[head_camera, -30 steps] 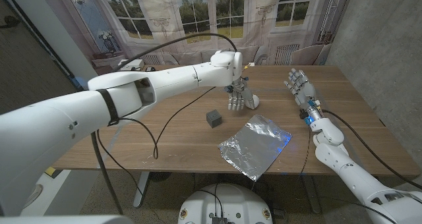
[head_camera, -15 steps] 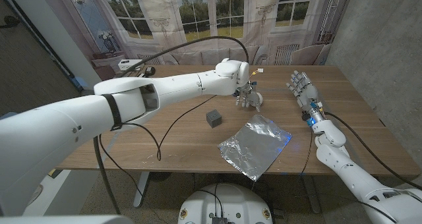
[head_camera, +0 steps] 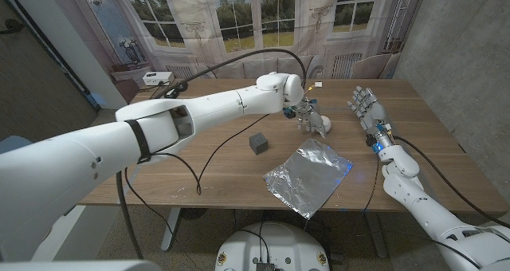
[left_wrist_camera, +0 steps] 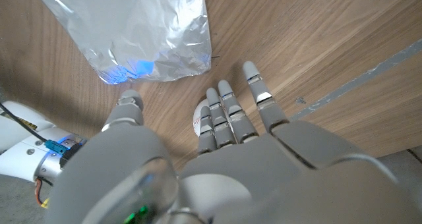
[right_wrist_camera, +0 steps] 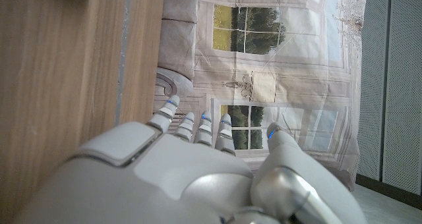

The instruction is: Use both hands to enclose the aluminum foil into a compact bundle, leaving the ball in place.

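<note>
Crinkled foil sheet [head_camera: 309, 176] just beside left robot hand [head_camera: 309, 121], fingers spread, holding nothing

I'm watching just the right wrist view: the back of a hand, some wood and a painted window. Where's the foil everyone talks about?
Observer: The aluminum foil lies as a crinkled open sheet on the near side of the table, seen from the head view.
Operator: Is a hand holding it?
Observer: No. The left hand is beyond the foil, fingers pointing down beside a small white ball.
Operator: And my hand?
Observer: The right hand stands apart, off to the foil's right, fingers spread and holding nothing.
</note>
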`<act>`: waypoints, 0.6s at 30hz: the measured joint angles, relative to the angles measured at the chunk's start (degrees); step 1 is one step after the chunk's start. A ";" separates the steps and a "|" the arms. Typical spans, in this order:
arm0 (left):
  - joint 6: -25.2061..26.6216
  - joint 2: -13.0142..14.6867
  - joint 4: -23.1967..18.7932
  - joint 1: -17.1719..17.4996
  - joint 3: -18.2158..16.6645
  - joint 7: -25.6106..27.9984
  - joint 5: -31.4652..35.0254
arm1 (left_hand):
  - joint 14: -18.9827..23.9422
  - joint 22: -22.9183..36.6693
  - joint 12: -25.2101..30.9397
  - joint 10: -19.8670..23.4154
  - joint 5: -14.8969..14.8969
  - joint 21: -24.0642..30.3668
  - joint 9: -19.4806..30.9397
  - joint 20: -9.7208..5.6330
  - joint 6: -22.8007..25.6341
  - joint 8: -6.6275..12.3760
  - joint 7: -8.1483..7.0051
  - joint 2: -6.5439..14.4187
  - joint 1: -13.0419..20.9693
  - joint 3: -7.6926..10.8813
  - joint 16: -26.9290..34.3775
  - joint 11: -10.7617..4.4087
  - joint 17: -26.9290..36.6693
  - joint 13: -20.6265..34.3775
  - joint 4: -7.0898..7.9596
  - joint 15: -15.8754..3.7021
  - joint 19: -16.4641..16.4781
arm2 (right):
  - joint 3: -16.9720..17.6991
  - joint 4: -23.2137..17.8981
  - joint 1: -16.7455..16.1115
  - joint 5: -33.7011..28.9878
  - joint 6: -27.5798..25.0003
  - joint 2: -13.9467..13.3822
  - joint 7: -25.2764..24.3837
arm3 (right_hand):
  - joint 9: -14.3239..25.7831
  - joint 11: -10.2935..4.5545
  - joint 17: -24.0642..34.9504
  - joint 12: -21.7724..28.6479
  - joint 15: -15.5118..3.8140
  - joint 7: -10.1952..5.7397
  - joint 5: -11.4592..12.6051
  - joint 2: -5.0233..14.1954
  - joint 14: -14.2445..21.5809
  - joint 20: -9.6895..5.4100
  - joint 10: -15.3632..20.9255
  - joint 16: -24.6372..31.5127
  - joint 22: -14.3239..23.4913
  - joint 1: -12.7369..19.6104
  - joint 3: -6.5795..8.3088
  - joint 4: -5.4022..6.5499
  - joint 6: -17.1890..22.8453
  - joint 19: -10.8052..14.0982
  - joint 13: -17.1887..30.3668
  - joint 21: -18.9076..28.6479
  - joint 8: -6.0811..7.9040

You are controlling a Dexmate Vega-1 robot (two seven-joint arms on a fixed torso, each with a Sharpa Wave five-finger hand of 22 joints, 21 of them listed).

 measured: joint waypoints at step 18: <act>-1.66 1.75 -8.26 0.69 4.75 -3.57 10.96 | -9.37 -0.26 -8.12 -8.79 1.33 -5.14 -0.22 2.35 -10.82 -0.46 -0.02 -1.61 0.90 -2.53 -2.90 2.44 -4.50 -3.19 1.12 3.51 -4.98 | 0.27 -3.39 -2.54 -0.12 -0.30 -0.33 -2.06 | 0.00 0.21 0.00 0.00 -0.01 0.31 0.00 0.14 -0.01 0.00 0.21 0.00 0.00 -0.14 0.10 -0.38 0.30 0.00 0.00 0.00 0.00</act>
